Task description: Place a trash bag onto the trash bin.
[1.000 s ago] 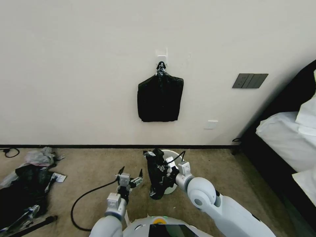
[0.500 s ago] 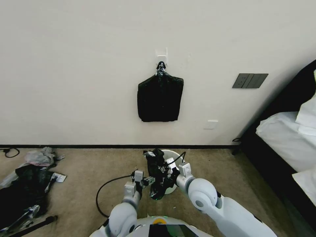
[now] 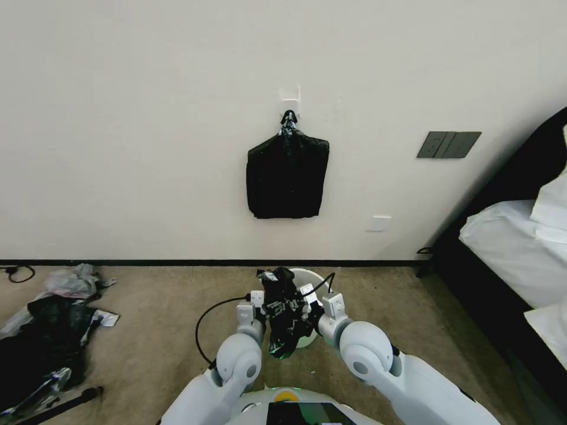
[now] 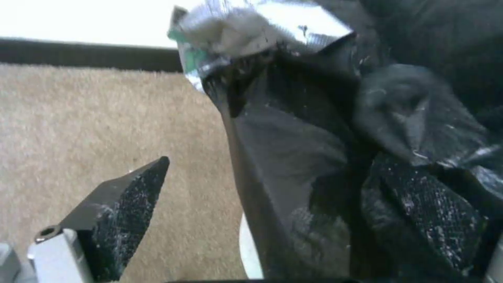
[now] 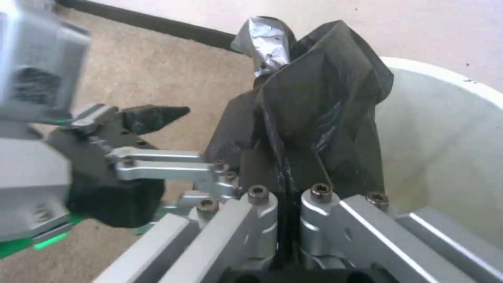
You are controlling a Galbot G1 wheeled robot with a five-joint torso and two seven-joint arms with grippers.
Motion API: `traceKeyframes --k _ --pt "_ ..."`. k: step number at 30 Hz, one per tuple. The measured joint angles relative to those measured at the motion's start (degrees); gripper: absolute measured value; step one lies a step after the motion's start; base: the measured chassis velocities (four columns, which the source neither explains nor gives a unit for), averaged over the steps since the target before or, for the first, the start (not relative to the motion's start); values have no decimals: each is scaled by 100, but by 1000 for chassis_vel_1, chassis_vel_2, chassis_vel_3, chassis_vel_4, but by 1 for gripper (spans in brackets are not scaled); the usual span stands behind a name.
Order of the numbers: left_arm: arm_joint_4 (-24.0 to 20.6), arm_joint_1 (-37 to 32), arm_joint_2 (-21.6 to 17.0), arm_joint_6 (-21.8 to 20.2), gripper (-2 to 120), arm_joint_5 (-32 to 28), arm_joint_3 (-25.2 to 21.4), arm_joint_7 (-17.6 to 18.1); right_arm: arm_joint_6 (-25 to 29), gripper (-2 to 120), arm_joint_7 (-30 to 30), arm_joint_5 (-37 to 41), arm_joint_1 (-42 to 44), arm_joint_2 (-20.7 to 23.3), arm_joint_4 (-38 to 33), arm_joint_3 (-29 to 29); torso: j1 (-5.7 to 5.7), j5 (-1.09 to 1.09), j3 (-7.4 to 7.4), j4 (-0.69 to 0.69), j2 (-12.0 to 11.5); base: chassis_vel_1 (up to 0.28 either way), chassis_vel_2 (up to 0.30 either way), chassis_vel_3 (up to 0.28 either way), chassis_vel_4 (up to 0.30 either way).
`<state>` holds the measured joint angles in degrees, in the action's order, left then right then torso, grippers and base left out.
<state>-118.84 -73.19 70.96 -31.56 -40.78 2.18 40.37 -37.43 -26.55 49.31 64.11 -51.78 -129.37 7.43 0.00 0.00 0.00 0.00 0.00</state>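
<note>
The thin, glossy black plastic trash bag [image 3: 283,316] hangs bunched and wrinkled just in front of the robot, above the carpet, draped against the near rim of the small round cream-white plastic trash bin [image 3: 309,277]. Its crumpled top, catching a silvery shine, stands up over the bin's rim, while the lower end trails down the bin's outer side toward the floor — the bag is not yet spread over the opening.

The right gripper [image 5: 285,184] has the film pinched between its closed metal fingers, a fold of black plastic squeezed tight in the slot between them, right at the bin's edge. The left gripper [image 3: 269,307] is pressed up beside the bag from the other side, its fingers spread wide: in the left wrist view one dark textured fingertip [image 4: 125,212] sits clear over the tan carpet [image 3: 153,330] and the other lies against the black film, so the bag is partly between the jaws without being clamped.

Behind the bin, on the pale wall [image 3: 147,147], a flat rectangular sheaf of black bags [image 3: 287,176] hangs from a clip on a white hook. A heap of black plastic with grey and white scraps [image 3: 41,330] lies on the carpet well off to the left.
</note>
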Motion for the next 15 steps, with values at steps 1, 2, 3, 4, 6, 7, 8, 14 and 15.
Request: traceKeyframes --k 1,2,3,4,6,7,8,14,15 --pt "29 52 35 -87 99 -96 21 105 -2 0 -6 4 -4 1 -5 2 0 -1 0 0 0 0 0 0 0" --pt "58 93 63 -160 99 -164 44 198 -4 0 -13 13 -7 2 -12 3 0 0 0 0 0 0 0 0 0" --pt "87 121 87 -209 99 -197 62 261 -5 0 -19 20 -9 4 -19 3 0 0 0 0 0 0 0 0 0" --pt "131 155 118 -268 99 -249 84 339 -6 0 -30 33 -10 9 -26 1 0 0 0 0 0 0 0 0 0" --pt "170 183 146 -300 98 -310 96 409 -6 0 -39 40 -7 12 -30 -5 0 0 0 1 0 0 0 0 0" --pt "208 215 176 -321 98 -375 100 465 -6 0 -44 44 -1 14 -36 -12 0 0 0 0 0 0 0 0 0" --pt "255 256 220 -334 96 -440 101 533 -6 0 -49 48 8 15 -42 -24 0 0 0 0 0 0 0 0 0" --pt "428 413 454 -431 96 -675 97 804 -4 0 -75 61 30 14 -48 -50 -1 0 0 0 0 0 0 0 0" --pt "477 451 499 -448 95 -720 107 863 -4 0 -79 65 32 14 -53 -52 -1 0 0 0 0 0 0 0 0"
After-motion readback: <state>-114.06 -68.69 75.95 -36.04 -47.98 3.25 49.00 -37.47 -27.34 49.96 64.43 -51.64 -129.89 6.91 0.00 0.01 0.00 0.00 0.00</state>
